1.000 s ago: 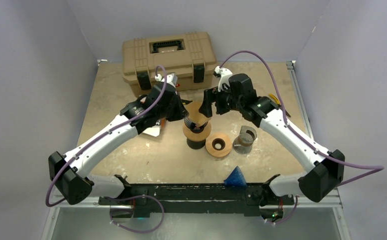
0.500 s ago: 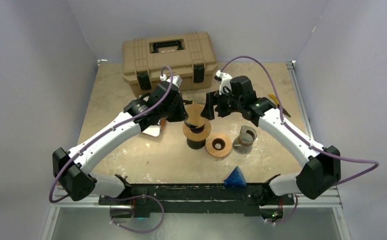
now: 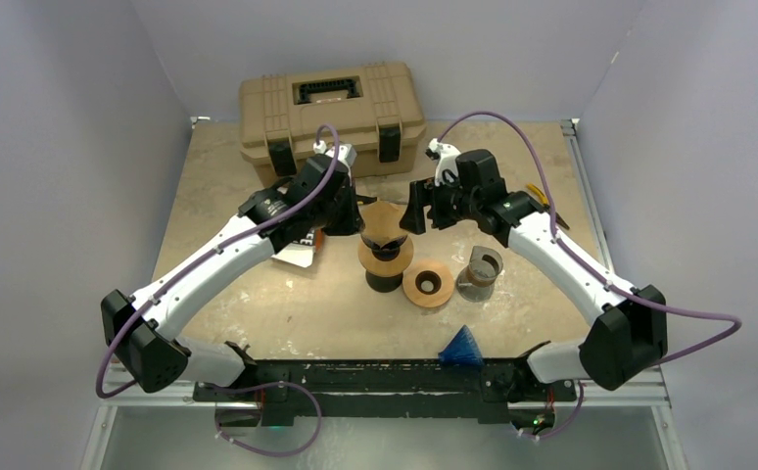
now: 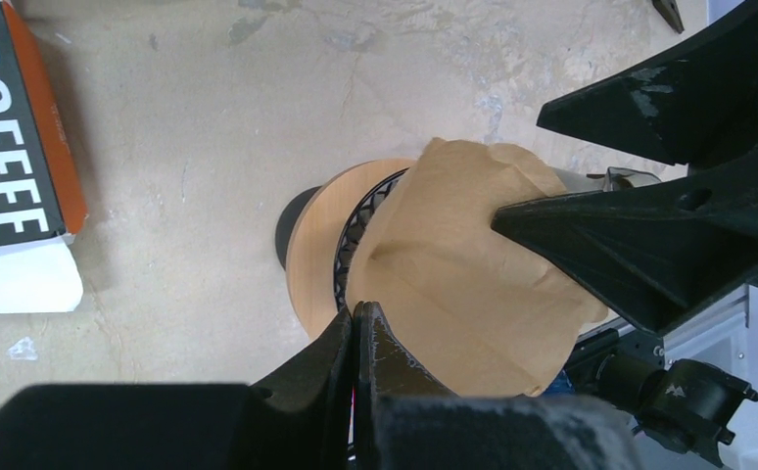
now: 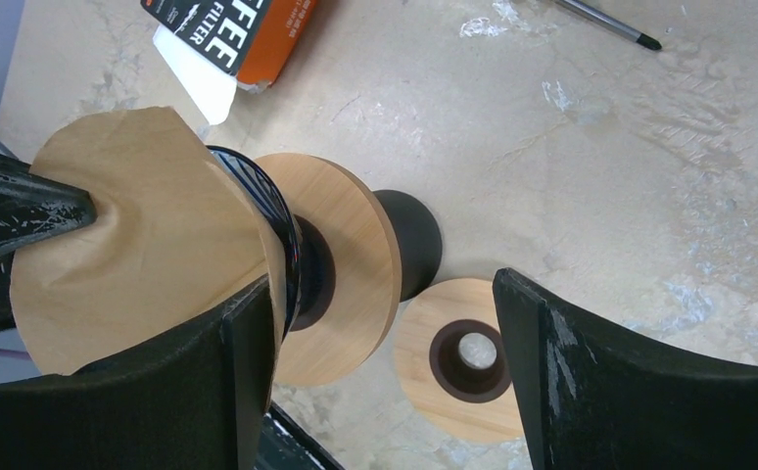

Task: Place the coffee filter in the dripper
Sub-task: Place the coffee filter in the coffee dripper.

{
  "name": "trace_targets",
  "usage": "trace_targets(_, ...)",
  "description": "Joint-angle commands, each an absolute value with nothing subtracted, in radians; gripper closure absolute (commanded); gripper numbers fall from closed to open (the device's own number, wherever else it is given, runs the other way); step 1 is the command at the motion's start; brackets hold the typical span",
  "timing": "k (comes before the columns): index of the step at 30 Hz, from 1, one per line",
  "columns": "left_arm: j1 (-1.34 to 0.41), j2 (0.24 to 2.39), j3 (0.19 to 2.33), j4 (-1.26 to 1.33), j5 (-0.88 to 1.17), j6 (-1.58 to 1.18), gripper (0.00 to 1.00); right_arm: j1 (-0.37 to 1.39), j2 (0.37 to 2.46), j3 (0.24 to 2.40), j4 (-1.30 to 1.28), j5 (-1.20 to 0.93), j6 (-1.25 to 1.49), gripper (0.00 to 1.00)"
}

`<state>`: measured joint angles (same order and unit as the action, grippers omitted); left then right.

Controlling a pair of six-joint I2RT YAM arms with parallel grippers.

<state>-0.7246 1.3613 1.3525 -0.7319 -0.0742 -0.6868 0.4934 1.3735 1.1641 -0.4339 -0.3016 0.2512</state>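
Two tools meet at the mouth of the dripper (image 4: 316, 259). Your left tool (image 4: 358, 328) is pinched tight on the rim of the brown coffee filter (image 4: 453, 284), with paper trapped between its fingers. Your right tool (image 5: 380, 289) stands wide and grips nothing. One of its fingers (image 4: 639, 245) presses into the paper on the side of the dripper opposite the left tool, and the other finger is clear of the paper.

The filter is spread open like a cup on top of the dripper, its lower part against the dark ribbed cone. You cannot tell from these views how deep it sits. Below the cone is the dripper's wooden collar, then a dark base (image 5: 414, 240) standing on the bench (image 4: 209, 117).

A second wooden ring (image 5: 463, 357) lies flat just beside the dripper on the right arm's side. A glass cup (image 3: 480, 269) stands beyond that ring, farther from the dripper. The filter box (image 4: 13, 166) lies near the dripper on the left arm's side. Behind the dripper sits a tan case (image 3: 331, 108). In front of the dripper, towards the arm bases, is a small blue cone (image 3: 461, 346).
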Motion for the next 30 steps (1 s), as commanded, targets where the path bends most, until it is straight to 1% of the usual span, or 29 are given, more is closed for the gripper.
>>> trace_targets(1, -0.707, 1.364, 1.397, -0.764, -0.087, -0.654, 1.00, 0.488, 1.356, 1.162, -0.422, -0.301, 0.225, 0.19)
trace_targets(14, -0.692, 1.345, 1.397, -0.777, -0.100, -0.644, 1.00, 0.481, 1.344, 1.175, -0.449, -0.272, 0.209, 0.18)
trace_targets(23, -0.686, 1.343, 1.393, -0.777, -0.085, -0.651, 1.00, 0.481, 1.353, 1.186, -0.447, -0.304, 0.204, 0.18)
trace_targets(28, -0.684, 1.325, 1.394, -0.757, -0.068, -0.655, 0.93, 0.480, 1.344, 1.197, -0.435, -0.351, 0.204, 0.17)
trace_targets(30, -0.685, 1.312, 1.394, -0.745, -0.057, -0.654, 0.89, 0.479, 1.338, 1.206, -0.432, -0.370, 0.206, 0.16)
